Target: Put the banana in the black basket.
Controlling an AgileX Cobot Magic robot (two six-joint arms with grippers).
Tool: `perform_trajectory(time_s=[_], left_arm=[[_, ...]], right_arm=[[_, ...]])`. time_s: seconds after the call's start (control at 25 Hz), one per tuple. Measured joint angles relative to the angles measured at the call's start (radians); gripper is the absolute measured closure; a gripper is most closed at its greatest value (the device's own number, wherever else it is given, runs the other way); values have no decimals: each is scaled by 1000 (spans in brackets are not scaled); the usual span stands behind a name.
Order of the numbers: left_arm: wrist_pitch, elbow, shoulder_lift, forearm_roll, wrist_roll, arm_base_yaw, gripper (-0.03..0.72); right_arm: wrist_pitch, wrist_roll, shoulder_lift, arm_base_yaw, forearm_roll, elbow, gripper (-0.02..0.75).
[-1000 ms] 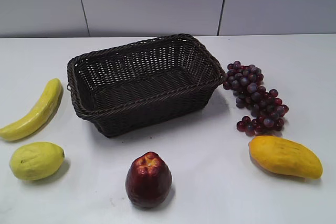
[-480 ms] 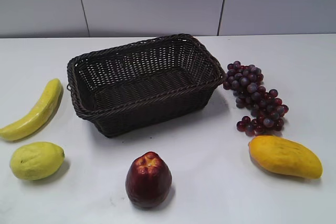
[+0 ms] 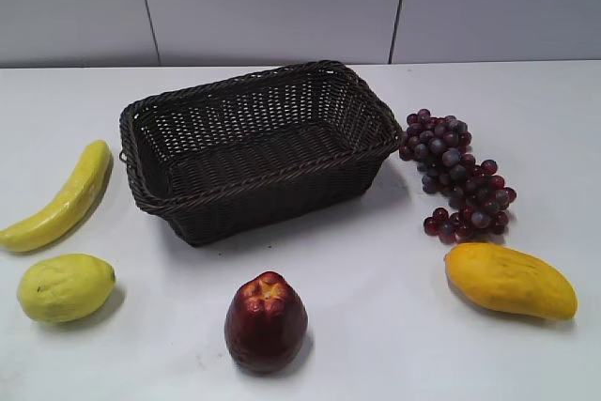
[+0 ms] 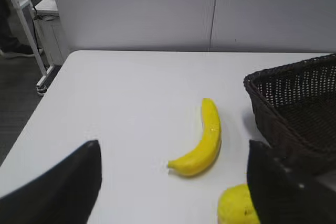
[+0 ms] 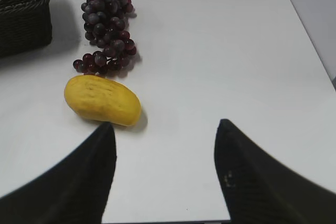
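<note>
The banana (image 3: 61, 202) is long, curved and pale yellow. It lies on the white table left of the black basket (image 3: 141, 171), apart from it. It also shows in the left wrist view (image 4: 203, 141), with the basket's corner (image 4: 273, 85) at the right. The basket holds nothing. My left gripper (image 4: 173, 148) is open and empty, hanging above the table short of the banana. My right gripper (image 5: 165, 127) is open and empty above bare table, near the mango. Neither gripper shows in the exterior view.
A yellow-green lemon-like fruit (image 3: 66, 286) lies in front of the banana. A dark red apple (image 3: 266, 319) stands at front centre. Purple grapes (image 3: 457, 176) and an orange-yellow mango (image 3: 510, 279) lie right of the basket. The table's left edge (image 4: 37, 114) is near.
</note>
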Motion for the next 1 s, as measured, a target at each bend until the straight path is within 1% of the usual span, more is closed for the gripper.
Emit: perform_trajectory(time_s=[0.36, 0.48, 0.6, 0.68, 0.8, 0.88, 1.0], left_arm=[[-330, -2, 474, -26, 0, 0, 22], [-351, -25, 629, -42, 5, 0, 24], [-333, -73, 779, -51, 50, -4, 24], [-311, -118, 878, -52, 76, -28, 24], [-293, -185, 1011, -52, 104, -87, 24], [-289, -223, 1089, -49, 113, -130, 26], [-283, -275, 1204, -49, 117, -170, 29]], right_arm=[[0, 0, 0, 0, 0, 0, 256], [0, 0, 0, 0, 0, 0, 256], [0, 0, 0, 0, 0, 0, 256], [0, 0, 0, 0, 0, 0, 256], [0, 0, 0, 0, 0, 0, 256], [0, 0, 0, 0, 0, 0, 256], [0, 0, 0, 0, 0, 0, 256]])
